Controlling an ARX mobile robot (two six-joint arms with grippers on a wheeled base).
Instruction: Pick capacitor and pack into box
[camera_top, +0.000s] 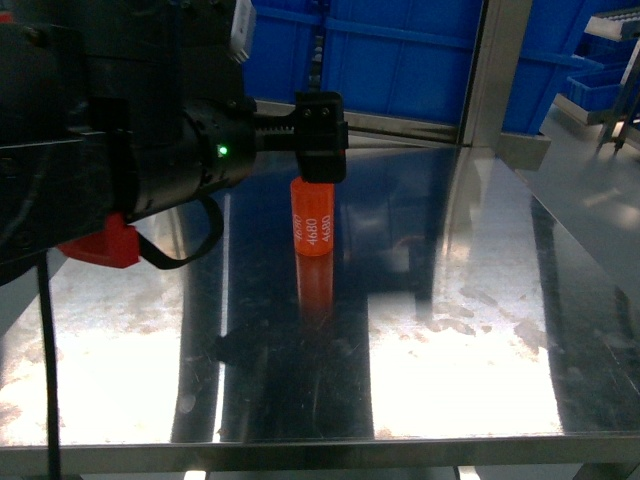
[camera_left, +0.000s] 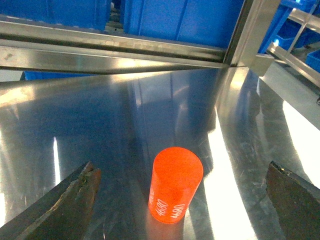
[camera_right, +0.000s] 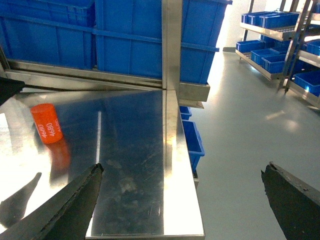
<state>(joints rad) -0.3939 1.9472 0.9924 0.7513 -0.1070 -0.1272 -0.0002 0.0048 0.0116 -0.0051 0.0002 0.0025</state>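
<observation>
1. The left pincer (camera_left: 182, 192) stands wide open and holds nothing. In the left wrist view its two dark fingers (camera_left: 65, 200) sit at the lower corners of the frame, with clear gaps between each of them and the capacitor (camera_left: 175, 185).

2. That capacitor, an orange cylinder printed "4680", stands upright on the steel bench (camera_top: 480, 300), its long axis vertical and its flat top facing up. It lies between the open fingers in the left wrist view, a little left of the midline. In the head view the left pincer (camera_top: 320, 170) hangs directly over the cylinder's top; whether it touches the top cannot be told.

3. The coming move turns on this: the capacitor is below and in line with the left pincer, so my reading is that a straight descent followed by closing across the round side would take it. The slight offset suggests one finger may meet it first and nudge it on the slick steel.

4. The right pincer (camera_right: 182, 200) is also wide open and empty. From it the capacitor (camera_right: 46, 123) lies well away at the far left, so the left arm is plainly the nearer.

5. Beyond the bench edge stand blue plastic bins (camera_right: 130, 35) behind a steel upright. The box is not in any view.
</observation>
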